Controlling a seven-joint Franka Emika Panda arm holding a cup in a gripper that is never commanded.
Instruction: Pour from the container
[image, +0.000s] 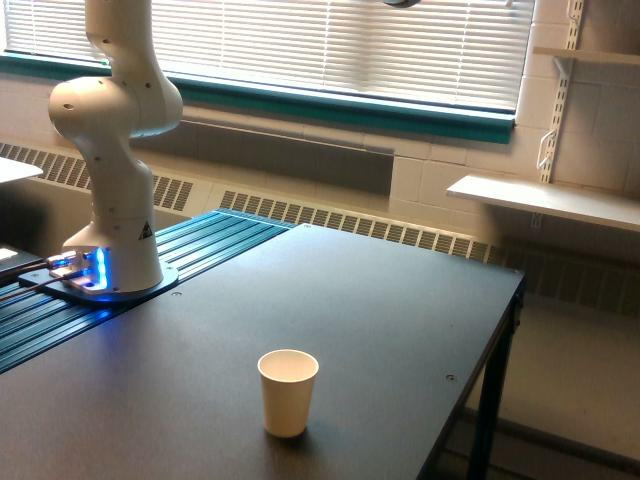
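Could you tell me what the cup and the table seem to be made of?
The cup looks like white paper: matte, thin wall, rolled rim, though plastic cannot be ruled out. The table top looks like dark laminate or a similar smooth board: an even grey-black surface with a soft sheen from the window.

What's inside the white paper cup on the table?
The paper cup stands upright on the dark table. Only its white inner wall near the rim shows; the bottom is hidden, so contents cannot be told.
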